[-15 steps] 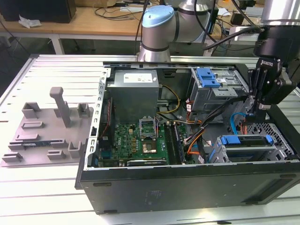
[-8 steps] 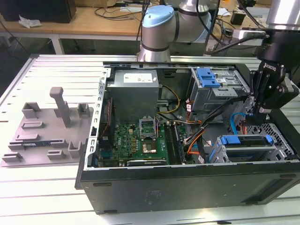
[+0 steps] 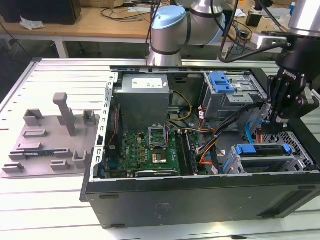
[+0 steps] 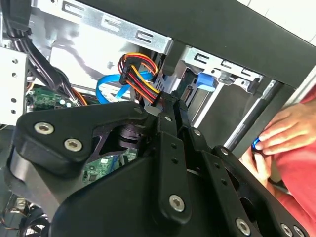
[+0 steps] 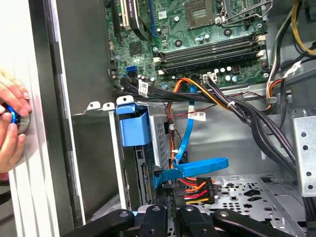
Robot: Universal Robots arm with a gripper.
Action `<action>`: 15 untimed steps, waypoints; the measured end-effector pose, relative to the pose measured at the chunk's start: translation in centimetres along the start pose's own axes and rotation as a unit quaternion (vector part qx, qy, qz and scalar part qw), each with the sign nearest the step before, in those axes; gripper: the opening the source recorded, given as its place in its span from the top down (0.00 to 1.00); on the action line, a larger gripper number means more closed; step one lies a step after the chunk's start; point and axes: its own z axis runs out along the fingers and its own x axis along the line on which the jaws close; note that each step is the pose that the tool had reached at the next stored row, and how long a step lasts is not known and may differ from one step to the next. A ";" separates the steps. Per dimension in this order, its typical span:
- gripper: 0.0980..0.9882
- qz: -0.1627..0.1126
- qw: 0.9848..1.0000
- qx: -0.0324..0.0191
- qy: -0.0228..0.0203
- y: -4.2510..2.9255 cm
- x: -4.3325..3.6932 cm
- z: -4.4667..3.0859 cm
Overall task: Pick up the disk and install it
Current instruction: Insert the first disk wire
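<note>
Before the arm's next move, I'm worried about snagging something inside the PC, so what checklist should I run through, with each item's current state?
1. The silver hard drive in its blue plastic carrier lies inside the black computer case: ok.
2. The drive is fully seated and cabled: cannot tell.
3. The black gripper is clear of wiring: not ok; the orange-and-red power cable bundle and the flat blue data cable sit right at it.
4. The person's hand is away from the case: ok; it is clear of the case wall.
5. The green motherboard is apart from the gripper: ok.
</note>
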 end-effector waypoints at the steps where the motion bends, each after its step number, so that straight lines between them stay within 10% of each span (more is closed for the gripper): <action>1: 0.93 -0.001 1.000 -0.001 -0.008 -0.03 0.26 0.05; 15: 0.93 -0.009 0.997 -0.004 -0.072 -0.26 2.46 0.25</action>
